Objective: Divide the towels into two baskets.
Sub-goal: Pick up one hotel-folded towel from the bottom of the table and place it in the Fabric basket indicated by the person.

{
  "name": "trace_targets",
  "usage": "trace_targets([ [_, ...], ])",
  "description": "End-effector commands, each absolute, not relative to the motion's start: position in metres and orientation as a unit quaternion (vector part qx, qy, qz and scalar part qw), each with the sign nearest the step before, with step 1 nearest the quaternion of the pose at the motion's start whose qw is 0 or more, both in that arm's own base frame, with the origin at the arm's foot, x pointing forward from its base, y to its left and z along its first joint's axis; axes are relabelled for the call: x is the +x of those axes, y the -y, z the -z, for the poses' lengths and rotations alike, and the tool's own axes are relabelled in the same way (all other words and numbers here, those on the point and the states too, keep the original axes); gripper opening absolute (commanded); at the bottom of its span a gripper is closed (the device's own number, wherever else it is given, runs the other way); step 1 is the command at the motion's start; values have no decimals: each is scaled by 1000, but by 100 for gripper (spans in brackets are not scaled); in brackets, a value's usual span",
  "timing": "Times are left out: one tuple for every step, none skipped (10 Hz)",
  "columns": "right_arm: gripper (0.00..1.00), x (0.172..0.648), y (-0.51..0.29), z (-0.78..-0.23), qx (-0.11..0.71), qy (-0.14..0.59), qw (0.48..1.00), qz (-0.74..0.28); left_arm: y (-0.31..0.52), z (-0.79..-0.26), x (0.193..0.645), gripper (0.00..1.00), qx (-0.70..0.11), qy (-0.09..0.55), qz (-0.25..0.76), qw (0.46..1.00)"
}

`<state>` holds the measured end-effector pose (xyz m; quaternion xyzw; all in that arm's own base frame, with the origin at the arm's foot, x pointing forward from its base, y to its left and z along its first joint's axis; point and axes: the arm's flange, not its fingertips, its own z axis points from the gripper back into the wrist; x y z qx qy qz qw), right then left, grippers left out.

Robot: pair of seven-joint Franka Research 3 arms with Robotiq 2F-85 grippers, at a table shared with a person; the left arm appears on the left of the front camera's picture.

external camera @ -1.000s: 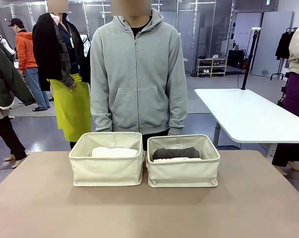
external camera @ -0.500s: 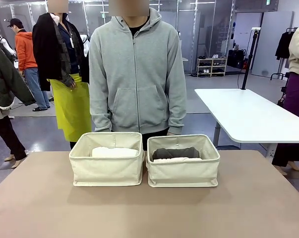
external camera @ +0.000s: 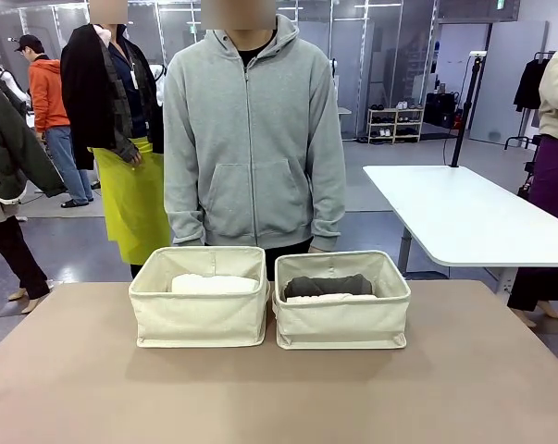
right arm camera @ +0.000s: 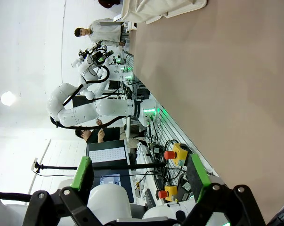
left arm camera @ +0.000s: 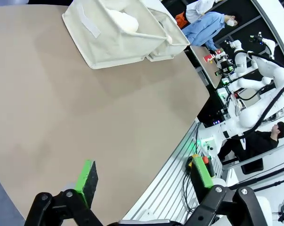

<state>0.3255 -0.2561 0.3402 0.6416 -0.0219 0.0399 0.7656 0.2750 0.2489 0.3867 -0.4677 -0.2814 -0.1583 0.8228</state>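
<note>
From the front, two cream baskets sit side by side and almost touching near the far edge of the brown worktop (external camera: pixel 279 388), in front of a person in a grey hoodie (external camera: pixel 254 129) whose arms hang at the sides. The left basket (external camera: pixel 201 319) holds a white towel (external camera: pixel 215 284); the right basket (external camera: pixel 341 324) holds a dark grey towel (external camera: pixel 328 285) with a paler towel (external camera: pixel 317 298) just showing in front of it. In the left wrist view, the left gripper (left arm camera: pixel 146 181) hangs above the bare worktop with its jaws spread wide and nothing between them, the baskets well away at the top. In the right wrist view, the right gripper (right arm camera: pixel 141 174) is likewise wide and empty by the worktop's edge.
</note>
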Motion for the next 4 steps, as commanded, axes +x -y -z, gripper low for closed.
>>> trace_targets([
  [100, 324, 254, -342, 638, 22, 769, -40, -248, -389, 273, 100, -467, 291, 155, 820],
  [100, 324, 254, -342, 638, 22, 769, -40, -248, -389, 273, 100, -467, 291, 155, 820],
  [100, 324, 254, -342, 638, 22, 769, -40, -248, -389, 273, 100, -467, 291, 155, 820],
  [100, 324, 254, -342, 638, 22, 769, -40, -248, -389, 273, 100, -467, 291, 155, 820],
])
